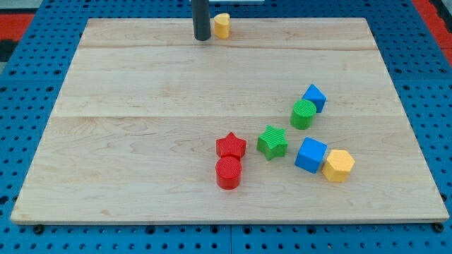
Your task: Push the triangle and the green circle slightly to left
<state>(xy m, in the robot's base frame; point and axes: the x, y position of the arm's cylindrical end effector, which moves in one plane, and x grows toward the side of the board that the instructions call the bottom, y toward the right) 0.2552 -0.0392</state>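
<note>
1. The tip (pixel 203 39) of the dark rod is seen at the far edge of the wooden bench (pixel 141 141), just left of a small yellow block (pixel 222 25).
2. No hand is fitted, so nothing is grasped; only the bare rod end is shown.
3. The green circle (pixel 303 113) is found at the right, touching the small blue block (pixel 314 97) beyond it, which may be the triangle; its shape cannot be told for certain.
4. A green star (pixel 272 142) is placed near the centre, with a red star (pixel 231 147) to its left and a red cylinder (pixel 228 173) just nearer.
5. A blue cube (pixel 310 154) and a yellow hexagonal block (pixel 338 165) are seen touching at the near right.
6. The tip is well apart from the green circle.
</note>
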